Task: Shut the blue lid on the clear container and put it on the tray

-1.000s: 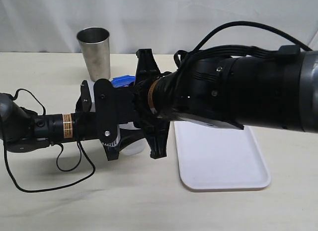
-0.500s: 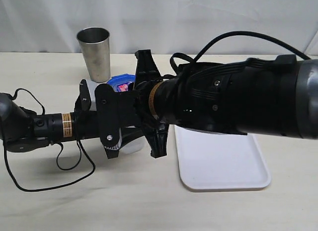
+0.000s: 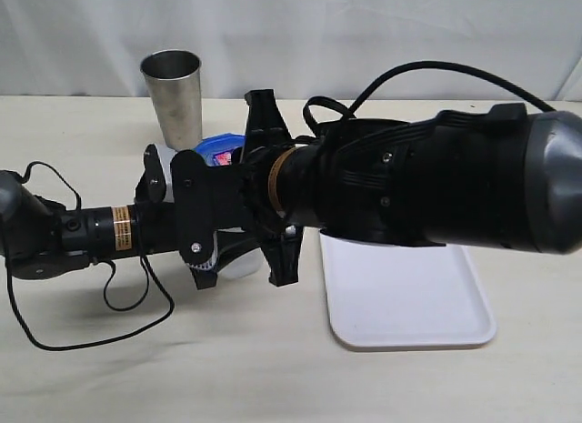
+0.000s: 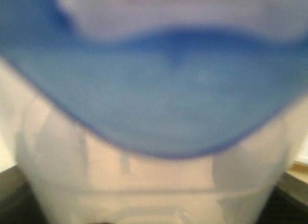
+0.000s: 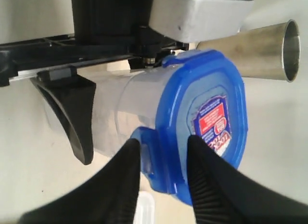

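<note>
Blue lid [image 5: 202, 123] sits atop the clear container [image 5: 130, 108], which the left gripper [image 4: 154, 195] clamps upright beside the white tray [image 3: 409, 296]. The right gripper [image 5: 163, 176] straddles one snap flap [image 5: 147, 159], pinching or merely bracketing I cannot tell. Latching the flaps and the move onto the tray seemingly remain.

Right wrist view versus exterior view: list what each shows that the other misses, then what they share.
Only the right wrist view: the right gripper with its fingers either side of a flap of the blue lid. Only the exterior view: a black cable arching over the right arm. Both: the blue lid, the clear container it sits on, the tray, and the steel tumbler.
</note>
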`<move>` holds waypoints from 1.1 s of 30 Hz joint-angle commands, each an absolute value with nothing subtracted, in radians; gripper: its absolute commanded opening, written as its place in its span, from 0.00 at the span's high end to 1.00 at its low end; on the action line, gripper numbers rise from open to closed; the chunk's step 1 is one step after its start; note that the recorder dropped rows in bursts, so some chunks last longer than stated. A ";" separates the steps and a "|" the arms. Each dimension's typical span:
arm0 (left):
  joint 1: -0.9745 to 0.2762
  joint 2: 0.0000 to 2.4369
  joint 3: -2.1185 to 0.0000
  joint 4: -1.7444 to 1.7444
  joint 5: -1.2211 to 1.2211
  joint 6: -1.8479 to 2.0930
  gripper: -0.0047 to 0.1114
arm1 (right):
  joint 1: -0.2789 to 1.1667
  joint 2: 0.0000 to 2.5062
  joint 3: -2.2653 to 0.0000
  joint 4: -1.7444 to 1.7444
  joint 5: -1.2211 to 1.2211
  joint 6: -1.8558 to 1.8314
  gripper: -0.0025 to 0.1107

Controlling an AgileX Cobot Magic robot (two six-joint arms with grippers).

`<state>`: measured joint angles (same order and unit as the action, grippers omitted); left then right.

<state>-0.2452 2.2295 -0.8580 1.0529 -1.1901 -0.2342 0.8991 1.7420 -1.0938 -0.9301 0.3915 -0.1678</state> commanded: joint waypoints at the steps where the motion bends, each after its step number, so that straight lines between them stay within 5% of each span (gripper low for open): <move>1: -0.267 2.225 -0.851 1.114 -1.221 -0.126 0.96 | 0.895 1.755 -1.064 -0.718 0.409 -0.180 0.62; 16: -0.267 2.225 -0.851 1.080 -1.221 0.318 0.96 | 0.895 1.464 -1.074 -0.110 0.478 -0.516 0.58; 33: -0.268 2.225 -0.851 1.147 -1.221 0.467 0.96 | 0.783 1.738 -1.622 0.075 1.213 -0.569 0.58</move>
<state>-0.2666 2.2295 -0.8562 1.1300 -1.2040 0.4620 0.8301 1.6896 -1.5682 0.0317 1.1611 -0.5239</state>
